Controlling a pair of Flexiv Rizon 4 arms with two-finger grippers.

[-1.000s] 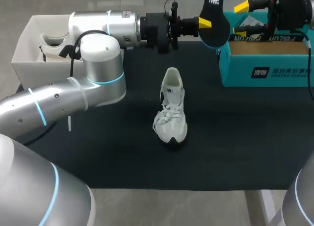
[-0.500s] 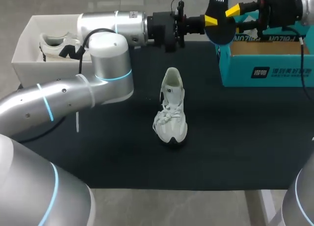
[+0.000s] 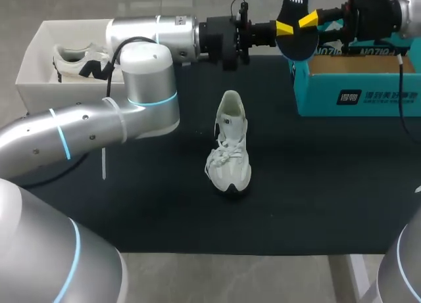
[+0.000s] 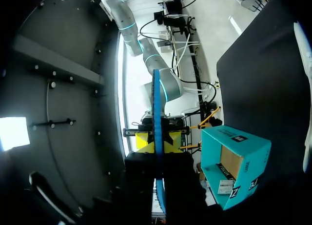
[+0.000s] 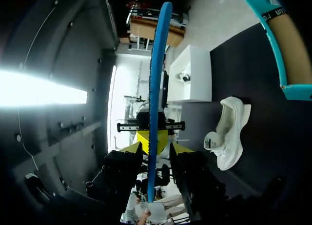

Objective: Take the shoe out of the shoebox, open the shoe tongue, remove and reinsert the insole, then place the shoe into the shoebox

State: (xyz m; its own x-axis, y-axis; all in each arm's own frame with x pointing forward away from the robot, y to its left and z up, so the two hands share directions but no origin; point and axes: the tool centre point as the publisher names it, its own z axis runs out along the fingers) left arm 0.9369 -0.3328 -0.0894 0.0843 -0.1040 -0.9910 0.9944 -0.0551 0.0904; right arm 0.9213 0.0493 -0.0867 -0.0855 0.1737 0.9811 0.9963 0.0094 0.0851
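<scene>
Half done: shoe (image 3: 229, 148) out, insole (image 3: 294, 39) removed; left end effector (image 3: 283, 28) pinches it, right end effector (image 3: 308, 19) too; reinsertion, boxing remain.

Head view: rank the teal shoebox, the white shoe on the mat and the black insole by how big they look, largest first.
1. teal shoebox
2. white shoe
3. black insole, held up nearer the camera, so its place is less sure
</scene>
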